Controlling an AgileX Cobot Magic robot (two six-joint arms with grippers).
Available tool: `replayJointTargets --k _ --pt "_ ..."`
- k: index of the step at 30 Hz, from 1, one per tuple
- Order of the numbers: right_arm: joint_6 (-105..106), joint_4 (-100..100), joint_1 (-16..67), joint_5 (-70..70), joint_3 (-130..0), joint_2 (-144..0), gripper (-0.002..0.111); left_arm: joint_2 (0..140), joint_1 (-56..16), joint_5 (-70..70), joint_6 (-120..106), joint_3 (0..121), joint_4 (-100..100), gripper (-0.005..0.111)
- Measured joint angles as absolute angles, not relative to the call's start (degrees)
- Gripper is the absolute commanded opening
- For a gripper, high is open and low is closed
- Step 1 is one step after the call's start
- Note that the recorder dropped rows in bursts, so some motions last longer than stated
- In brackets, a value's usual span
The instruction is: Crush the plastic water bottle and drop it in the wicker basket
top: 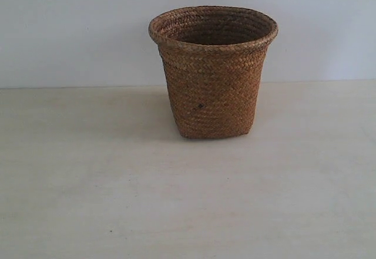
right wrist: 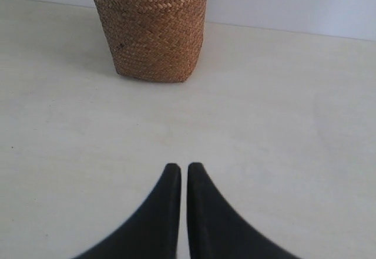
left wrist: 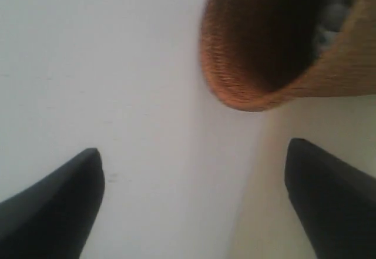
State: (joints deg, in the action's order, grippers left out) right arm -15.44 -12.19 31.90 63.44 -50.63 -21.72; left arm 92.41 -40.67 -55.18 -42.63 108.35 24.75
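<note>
Holds right gripper [right wrist: 183, 168] pinched shut, empty, high over smooth pale table [top: 88, 182], likely idle. Spreads left gripper [left wrist: 192, 147] wide, empty, facing mouth of wicker basket [top: 211, 88], likely for dropping. Beyond, coarse brown weave, round flared rim, squarish base. Deep inside, pale blur, probably plastic water bottle [left wrist: 328, 27]; crushed or not, cannot tell.

Looks like a robotics lab or test bay rather than a home; a pale, smooth desk [top: 88, 200] meets a plain white wall [top: 70, 30]; a wicker basket [top: 211, 88] stands mid-desk in the exterior view; and there, the black tips of the left pincer [left wrist: 194, 147] and the right pincer [right wrist: 183, 165] edge into the wrist views, machine hardware over the desk.
</note>
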Motion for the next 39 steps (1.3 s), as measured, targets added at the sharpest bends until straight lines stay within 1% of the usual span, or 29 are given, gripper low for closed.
replayJointTargets --k 3,6,14,17,24,31,35,39 --pt "-15.6 -12.3 31.9 62.9 -50.6 -21.7 0.001 90.2 -40.7 -64.8 -44.2 108.3 15.3 0.077" --pt "-15.7 -12.3 31.9 61.9 -50.6 -21.7 0.001 88.5 -40.7 -68.6 -43.6 107.4 7.3 0.077" --pt "-15.8 -12.1 31.9 61.3 -50.6 -21.7 0.001 83.6 -40.8 -69.8 -42.7 99.6 -11.1 0.077" --pt "-15.8 -11.1 31.9 61.3 -50.6 -21.7 0.001 82.3 -40.8 -69.8 -43.2 95.1 -15.1 0.077" --pt "-16.1 -9.7 31.9 61.3 -50.6 -21.7 0.001 79.4 -40.8 -69.8 -43.5 79.3 -22.8 0.077" --pt "-16.1 -7.3 31.9 59.3 -50.6 -21.7 0.001 76.1 -40.8 -69.8 -45.6 66.2 -36.8 0.077" --pt "-16.1 -6.3 31.9 58.7 -50.6 -21.8 0.001 74.4 -40.8 -69.8 -50.2 61.6 -41.9 0.077" --pt "-16.1 -6.3 31.9 58.2 -50.5 -23.0 0.001 73.3 -40.8 -69.9 -52.6 59.5 -44.8 0.077"
